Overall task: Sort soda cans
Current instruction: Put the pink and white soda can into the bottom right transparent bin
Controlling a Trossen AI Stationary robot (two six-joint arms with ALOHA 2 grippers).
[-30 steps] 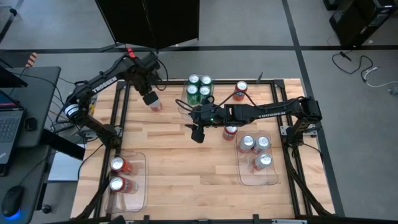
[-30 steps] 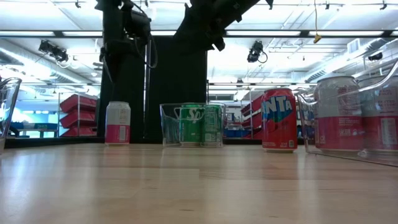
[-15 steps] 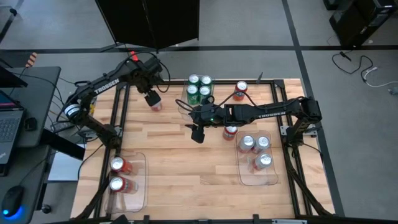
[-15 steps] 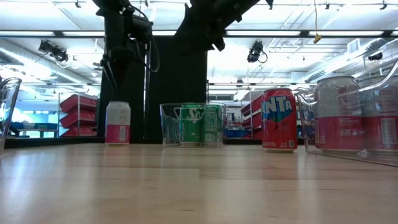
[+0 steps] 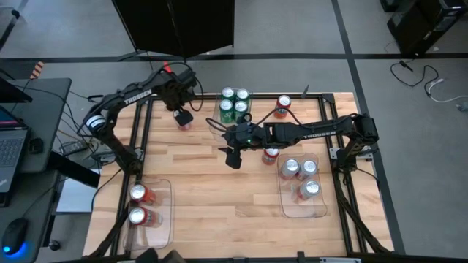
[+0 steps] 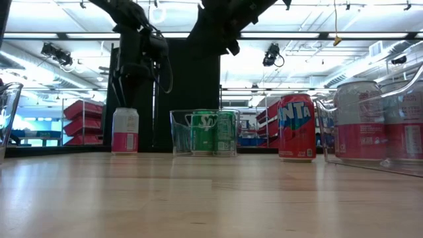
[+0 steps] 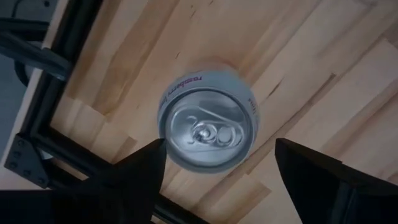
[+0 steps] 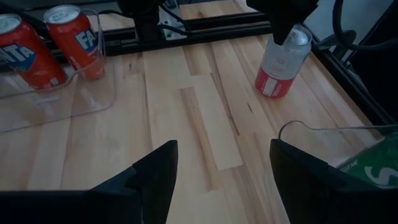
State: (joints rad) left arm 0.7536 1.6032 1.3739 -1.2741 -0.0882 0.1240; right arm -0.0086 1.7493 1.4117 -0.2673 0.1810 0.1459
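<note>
Hanging over a silver-white can (image 5: pixel 183 123) near the table's far edge, left gripper (image 5: pixel 180 115). Seen low, can (image 6: pixel 125 131) standing below, untouched. From the left wrist, fingers (image 7: pixel 140 163) wide apart, empty, can (image 7: pixel 208 122) between. Right gripper (image 8: pixel 221 165) open, empty.

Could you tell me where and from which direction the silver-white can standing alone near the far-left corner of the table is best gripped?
Grip the silver-white can across its round side wall, just below the top rim, coming straight down from above. It stands upright on bare wood with nothing close around it. The left gripper is open directly over its lid, so closing on opposite sides looks most secure.
</note>
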